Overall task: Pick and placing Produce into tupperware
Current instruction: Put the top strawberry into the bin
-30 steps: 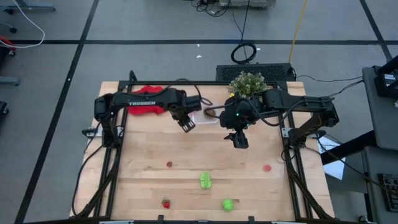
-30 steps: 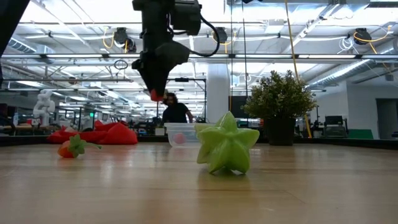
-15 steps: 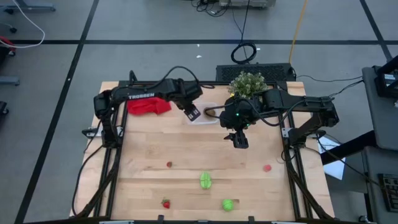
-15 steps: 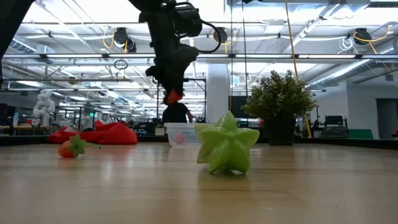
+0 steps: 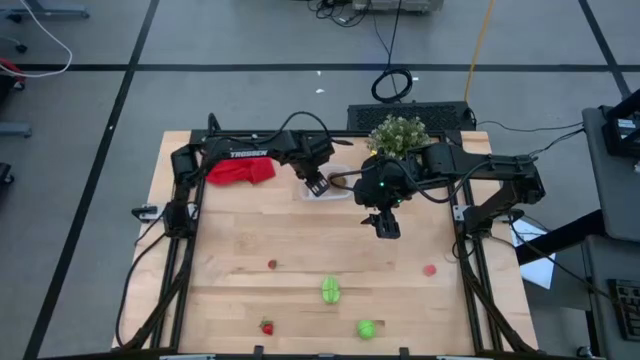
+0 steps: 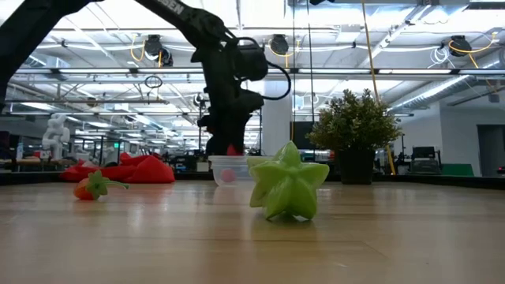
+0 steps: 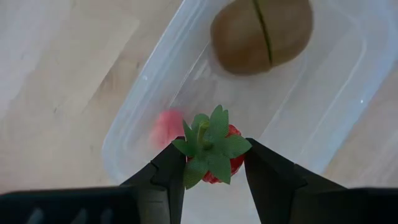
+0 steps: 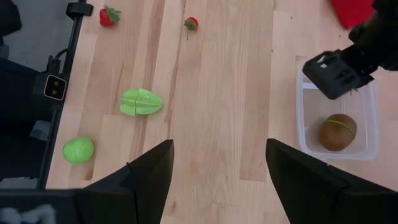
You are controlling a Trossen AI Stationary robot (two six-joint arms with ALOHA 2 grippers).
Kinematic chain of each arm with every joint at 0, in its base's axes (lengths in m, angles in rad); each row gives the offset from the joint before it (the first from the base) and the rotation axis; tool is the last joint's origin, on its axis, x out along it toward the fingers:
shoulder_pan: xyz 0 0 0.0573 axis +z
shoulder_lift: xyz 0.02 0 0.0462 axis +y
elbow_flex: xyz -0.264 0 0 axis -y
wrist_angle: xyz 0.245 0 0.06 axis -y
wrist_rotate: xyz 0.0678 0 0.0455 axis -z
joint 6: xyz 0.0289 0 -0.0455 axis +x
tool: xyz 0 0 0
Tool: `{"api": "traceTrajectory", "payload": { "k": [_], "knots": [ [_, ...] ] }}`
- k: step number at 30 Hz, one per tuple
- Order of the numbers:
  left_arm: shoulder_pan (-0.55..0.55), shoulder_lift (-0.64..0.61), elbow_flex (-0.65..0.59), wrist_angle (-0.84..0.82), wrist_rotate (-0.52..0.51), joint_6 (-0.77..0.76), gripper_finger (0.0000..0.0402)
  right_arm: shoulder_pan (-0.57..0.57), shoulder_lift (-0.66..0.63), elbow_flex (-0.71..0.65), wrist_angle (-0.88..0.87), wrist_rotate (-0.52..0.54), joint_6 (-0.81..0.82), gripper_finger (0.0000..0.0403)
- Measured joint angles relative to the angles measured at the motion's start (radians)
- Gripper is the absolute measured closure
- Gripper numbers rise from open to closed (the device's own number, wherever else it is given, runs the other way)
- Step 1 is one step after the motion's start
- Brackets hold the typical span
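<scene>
Since a second ago the left gripper [image 7: 208, 180] has swung right over the clear container [image 5: 328, 186] at the tabletop's far edge, fingers clamping a strawberry [image 7: 214, 155] over the end away from the kiwi [image 7: 261, 34]; "TROSSEN" marks its arm. Right gripper [image 5: 383, 224] hovers mid-table, fingers wide.

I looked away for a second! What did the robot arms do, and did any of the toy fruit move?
The left gripper carried its strawberry across the table, away from the red cloth, and now holds it over the tupperware, not yet let go. The right gripper stayed open in place. The green pieces and loose red pieces on the table didn't move.
</scene>
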Motion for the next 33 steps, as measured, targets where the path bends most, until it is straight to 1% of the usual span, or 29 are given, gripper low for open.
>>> {"api": "traceTrajectory", "payload": {
  "k": [5,11,33],
  "knots": [
    [0.007,0.013,0.0,0.018,0.026,0.007,0.0263,0.0,0.0,0.0,0.0,0.0,-0.002,0.0156],
    [0.007,0.018,0.0,0.045,0.026,0.01,0.0263,0.0,0.0,0.0,0.0,0.0,-0.008,0.0156],
    [0.022,0.029,0.0,0.06,0.046,0.01,0.0263,0.0,0.0,0.0,0.0,0.0,0.016,0.0156]
  ]
}}
